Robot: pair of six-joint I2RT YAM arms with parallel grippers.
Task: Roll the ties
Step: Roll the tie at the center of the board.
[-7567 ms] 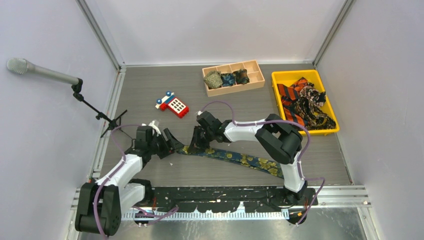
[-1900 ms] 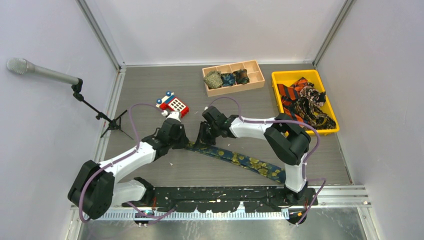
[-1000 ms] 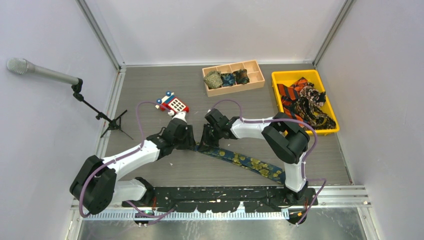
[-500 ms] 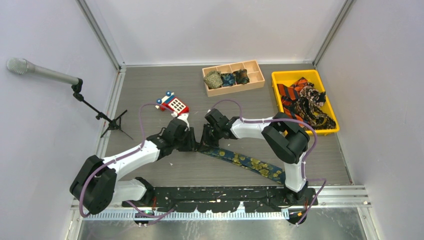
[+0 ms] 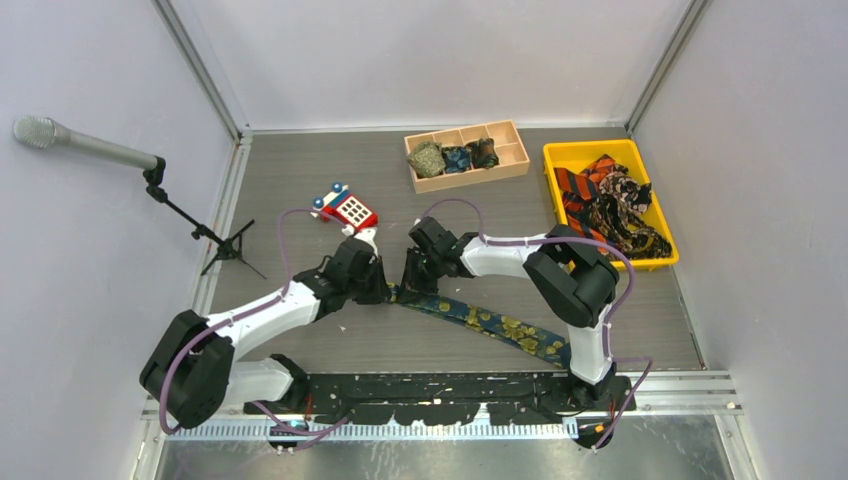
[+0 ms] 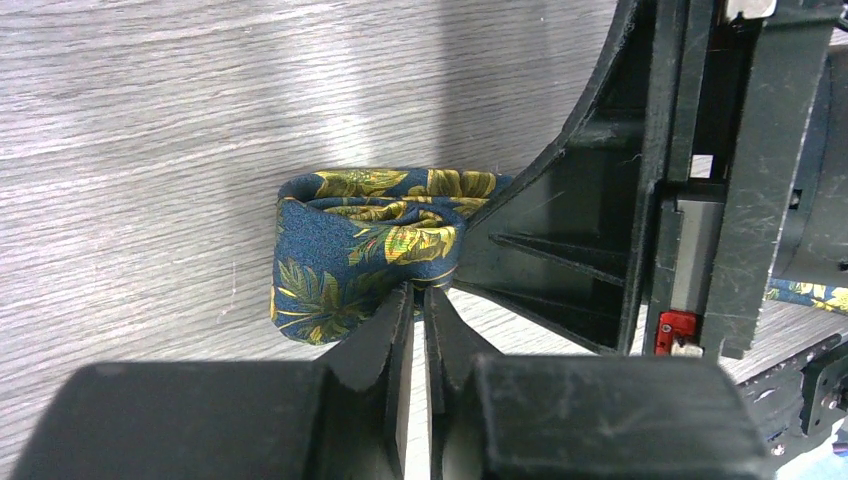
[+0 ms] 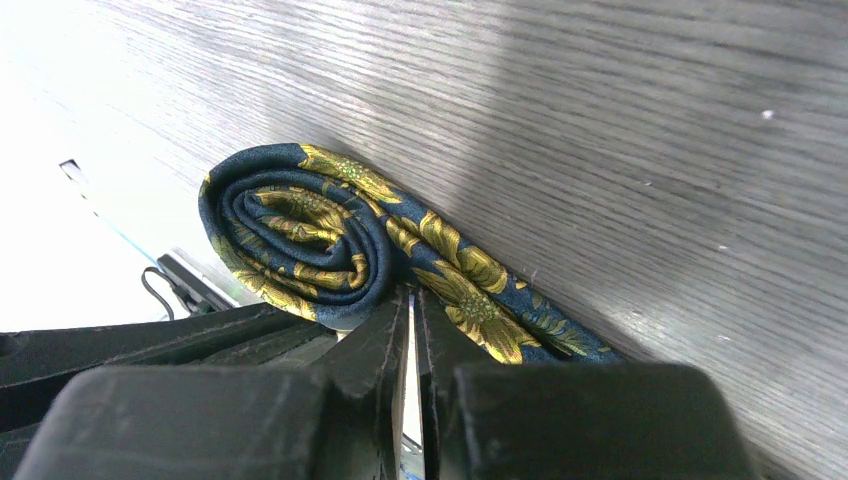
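A navy tie with yellow-gold flowers (image 5: 480, 320) lies diagonally across the table's front middle. Its left end is rolled into a small coil (image 6: 340, 240) between the two grippers. In the right wrist view the coil (image 7: 290, 230) shows its spiral, with the tail running off to the right. My left gripper (image 5: 383, 286) comes at the coil from the left, its jaws shut on the coil's lower fabric edge (image 6: 418, 292). My right gripper (image 5: 410, 280) stands opposite, shut on the tie where coil and tail meet (image 7: 410, 296). More ties (image 5: 610, 205) lie in a heap at the right.
A red-and-blue toy phone (image 5: 345, 208) lies just behind the left gripper. At the back, a wooden box (image 5: 512, 152) holds three coiled ties (image 5: 457, 158). A yellow bin (image 5: 590, 147) holds the heap. A microphone stand (image 5: 200, 232) is at the left wall.
The left gripper's jaws have closed from open onto the coil's edge. Both arms have moved to the right, and the right gripper has kept its grip.
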